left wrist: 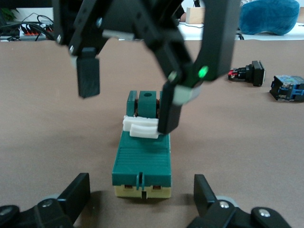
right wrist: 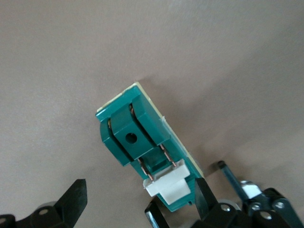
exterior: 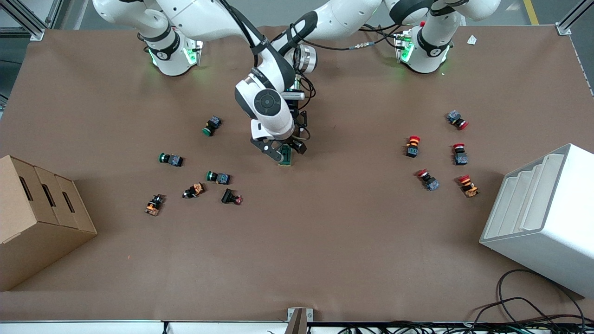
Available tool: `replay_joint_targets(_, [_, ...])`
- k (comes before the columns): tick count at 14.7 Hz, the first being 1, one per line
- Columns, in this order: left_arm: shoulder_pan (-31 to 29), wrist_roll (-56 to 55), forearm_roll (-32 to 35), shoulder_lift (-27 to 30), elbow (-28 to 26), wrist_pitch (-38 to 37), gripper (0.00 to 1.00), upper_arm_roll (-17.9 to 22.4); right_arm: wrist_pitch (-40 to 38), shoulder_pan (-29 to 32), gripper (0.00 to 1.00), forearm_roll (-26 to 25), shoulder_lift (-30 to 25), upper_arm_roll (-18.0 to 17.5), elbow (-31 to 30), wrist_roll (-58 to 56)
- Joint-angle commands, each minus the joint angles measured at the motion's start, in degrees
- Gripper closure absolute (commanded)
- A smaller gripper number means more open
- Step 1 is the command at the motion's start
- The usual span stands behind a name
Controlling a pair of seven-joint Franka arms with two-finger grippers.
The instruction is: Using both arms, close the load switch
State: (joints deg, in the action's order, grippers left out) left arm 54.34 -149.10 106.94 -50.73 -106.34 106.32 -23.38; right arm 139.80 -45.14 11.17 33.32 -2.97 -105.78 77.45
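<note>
The load switch (exterior: pixel 287 160), a dark green oblong block on a cream base with a white lever tab, lies on the brown table at mid-table. Both grippers are down at it. In the left wrist view my left gripper (left wrist: pixel 142 184) is open, its fingers either side of the ribbed end of the switch (left wrist: pixel 141 159) without touching it. My right gripper (left wrist: pixel 128 110) is open over the other end; one of its fingers (left wrist: pixel 168 111) rests against the white lever tab (left wrist: pixel 140 128). In the right wrist view the tab (right wrist: pixel 167 188) sits beside that finger (right wrist: pixel 205 197).
Green-capped push buttons (exterior: pixel 170 159) and others lie toward the right arm's end, by a cardboard box (exterior: pixel 37 218). Red-capped push buttons (exterior: pixel 412 145) lie toward the left arm's end, by a white stepped bin (exterior: pixel 543 218). Cables hang at the front table edge.
</note>
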Motion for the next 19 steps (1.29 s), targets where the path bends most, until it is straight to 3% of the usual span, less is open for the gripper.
replay_joint_targets(1, [1.9, -0.2, 0.8, -2.1, 1.4, -0.2, 0.04, 2.0, 2.8, -1.8, 0.00, 1.4, 0.9, 0.6, -0.5, 2.1])
replay_joint_targets(10, [2.0, -0.1, 0.7, -2.4, 2.5, -0.2, 0.03, 2.3, 2.1, -0.6, 0.00, 1.4, 1.1, 0.8, 2.0, 1.5])
replay_joint_targets(15, [1.9, 0.7, 0.6, -2.4, 2.6, -0.2, 0.03, 2.2, -3.9, 2.1, 0.00, 1.3, 1.1, 0.8, 7.4, 1.1])
replay_joint_targets(19, [1.7, 0.7, 0.6, -2.4, 2.7, -0.1, 0.03, 2.2, -3.8, 3.1, 0.00, 0.8, 1.9, 0.9, 9.4, 0.3])
